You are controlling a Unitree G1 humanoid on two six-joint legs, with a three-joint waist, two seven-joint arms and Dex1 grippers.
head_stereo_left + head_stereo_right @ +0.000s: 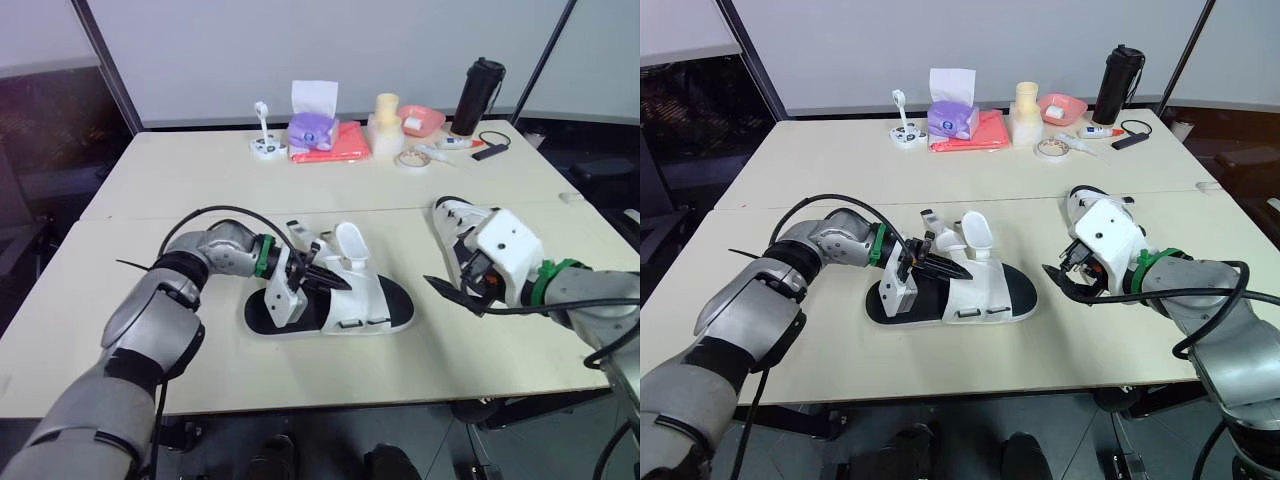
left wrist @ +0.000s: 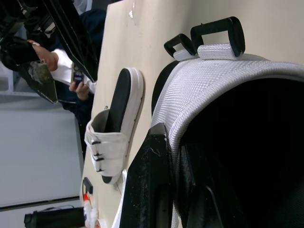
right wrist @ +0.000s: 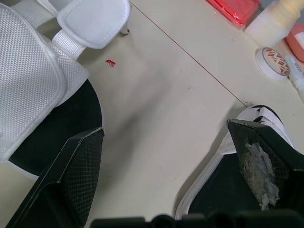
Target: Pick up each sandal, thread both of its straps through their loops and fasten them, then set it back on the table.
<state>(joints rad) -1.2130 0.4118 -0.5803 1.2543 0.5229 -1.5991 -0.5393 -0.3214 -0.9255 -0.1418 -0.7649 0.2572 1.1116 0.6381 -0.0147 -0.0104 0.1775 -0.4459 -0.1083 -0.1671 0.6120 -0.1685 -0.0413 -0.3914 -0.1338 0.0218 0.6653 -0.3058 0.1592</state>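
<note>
Left gripper [image 1: 325,277] pinching white mesh strap [image 2: 223,80] of near sandal [image 1: 370,305], which is held a little above table [image 1: 200,180] centre. Right gripper [image 1: 458,294] hanging spread wide above table between both sandals, second sandal [image 1: 455,215] lying just beside one finger.

Left pincer [image 1: 335,281] clamped shut, arm bent inward — right pincer [image 3: 164,129] spread wide, held low
</note>
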